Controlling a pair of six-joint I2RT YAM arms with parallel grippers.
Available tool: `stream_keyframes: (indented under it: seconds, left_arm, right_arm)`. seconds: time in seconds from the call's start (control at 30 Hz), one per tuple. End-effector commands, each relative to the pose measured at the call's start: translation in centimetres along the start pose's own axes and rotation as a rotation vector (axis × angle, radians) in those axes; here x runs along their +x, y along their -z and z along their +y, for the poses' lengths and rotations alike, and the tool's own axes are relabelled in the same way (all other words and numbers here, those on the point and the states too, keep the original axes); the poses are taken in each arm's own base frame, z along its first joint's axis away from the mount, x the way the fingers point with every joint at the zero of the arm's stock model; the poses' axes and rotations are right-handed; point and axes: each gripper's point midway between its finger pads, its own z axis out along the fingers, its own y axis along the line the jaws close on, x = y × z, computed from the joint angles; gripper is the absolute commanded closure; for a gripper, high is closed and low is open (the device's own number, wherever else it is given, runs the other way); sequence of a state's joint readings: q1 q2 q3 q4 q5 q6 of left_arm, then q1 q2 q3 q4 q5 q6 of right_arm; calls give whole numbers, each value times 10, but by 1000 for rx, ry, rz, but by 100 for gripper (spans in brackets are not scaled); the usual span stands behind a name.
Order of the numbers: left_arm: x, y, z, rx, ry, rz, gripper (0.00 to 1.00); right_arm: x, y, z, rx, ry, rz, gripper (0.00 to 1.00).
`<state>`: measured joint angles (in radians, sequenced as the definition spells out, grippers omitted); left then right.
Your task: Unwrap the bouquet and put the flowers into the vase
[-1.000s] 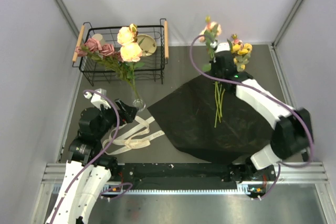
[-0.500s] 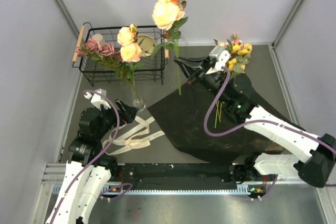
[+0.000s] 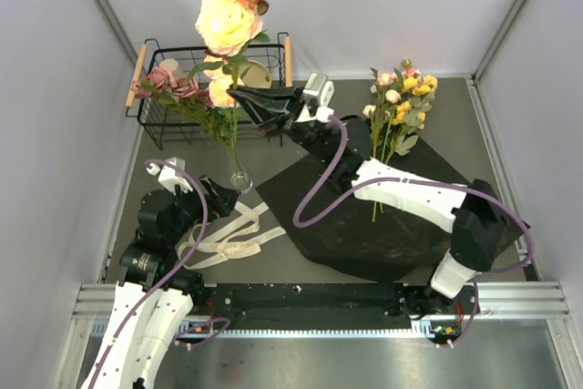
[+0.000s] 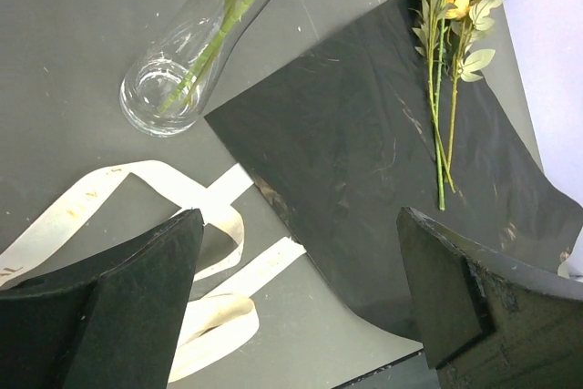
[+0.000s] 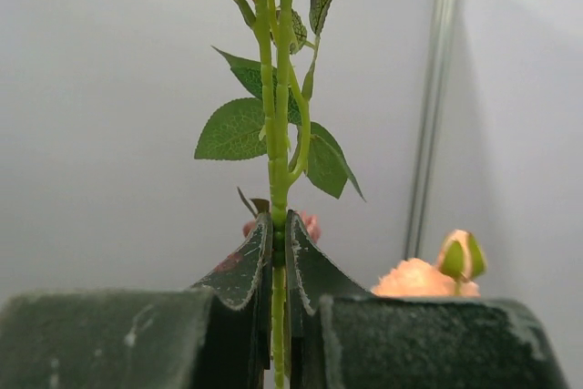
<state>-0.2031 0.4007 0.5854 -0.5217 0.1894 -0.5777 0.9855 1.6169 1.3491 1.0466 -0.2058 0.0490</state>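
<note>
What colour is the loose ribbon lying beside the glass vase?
Cream, with faint printed lettering. The long flat cream ribbon shows best in the left wrist view.

Overall light: bright, even, diffuse, from overhead.
Top view: sharp across the desk (image 3: 465, 116); peach blooms (image 3: 226, 20) nearest the lens washed out, petals almost white; walls splayed outward toward the corners.
Shadows: soft, faint, tight beneath the ribbon (image 4: 91, 190).
Left wrist view: crisp; small highlights on the vase (image 4: 173, 79); dull sheen and scuffs on the black paper (image 4: 364, 161); left jaws dark, slightly soft at the bottom edge.
Right wrist view: stem (image 5: 278, 134) and leaves in focus; right jaws blurred up close; background bloom (image 5: 419, 278) soft against a flat pale wall.
</note>
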Motion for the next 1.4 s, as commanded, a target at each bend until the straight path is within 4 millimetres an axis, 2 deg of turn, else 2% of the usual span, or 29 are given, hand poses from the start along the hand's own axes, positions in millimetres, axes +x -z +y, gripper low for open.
stream_keyframes:
  seconds: [0.0,0.2,0.37,0.4,0.5,0.63,0.8,1.37]
  left_arm:
    - [-6,2,-2,3,-6,-30,7]
    - [-8,6,0,-14,-7,-35,7]
    - [-12,10,0,-21,-6,-57,6]
    - [-13,11,0,-22,-6,-59,6]
    - [-12,11,0,-22,-7,-55,6]
    - [-11,10,0,-23,-6,-52,6]
    - [-11,11,0,-23,-8,-52,6]
    - [-9,9,1,-20,-15,-43,6]
  right_arm:
    - [-19,-27,33,-119,4,-128,100]
    - [29,-30,44,-140,5,-50,100]
    - [52,-32,45,-147,91,-15,100]
    - [65,-32,46,-152,108,16,100]
    - [71,-34,45,-147,117,16,100]
    - [92,-33,41,-130,145,44,100]
    - [104,-32,35,-110,183,66,100]
    - [116,-21,23,-26,164,82,100]
